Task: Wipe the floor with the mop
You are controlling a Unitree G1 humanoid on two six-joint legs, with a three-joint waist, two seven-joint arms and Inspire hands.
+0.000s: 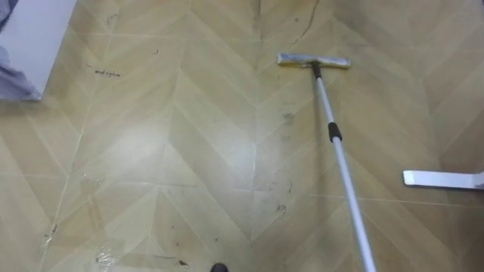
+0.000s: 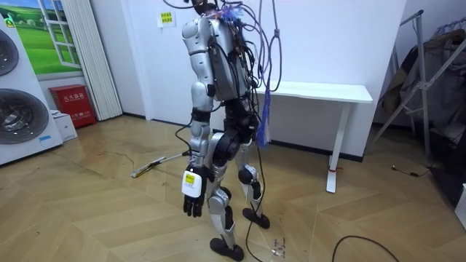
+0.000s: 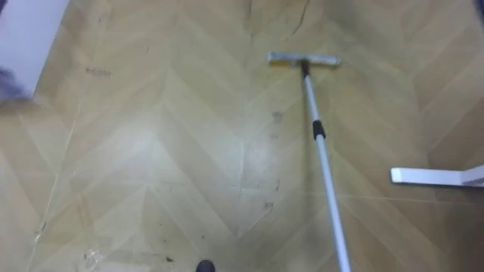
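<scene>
The mop (image 1: 333, 128) has its head flat on the floor (image 1: 189, 151). A white table foot (image 1: 442, 178) lies just right of the mop's pole. The left hand (image 2: 191, 198) hangs apart from the mop, fingers relaxed and empty.

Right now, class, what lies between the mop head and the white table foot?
Only bare wooden floor, seen in the left eye view between the mop head and the table foot.

Mop head (image 1: 313, 61) on floor (image 1: 189, 151) ahead, table foot (image 1: 442, 179) at right.
</scene>
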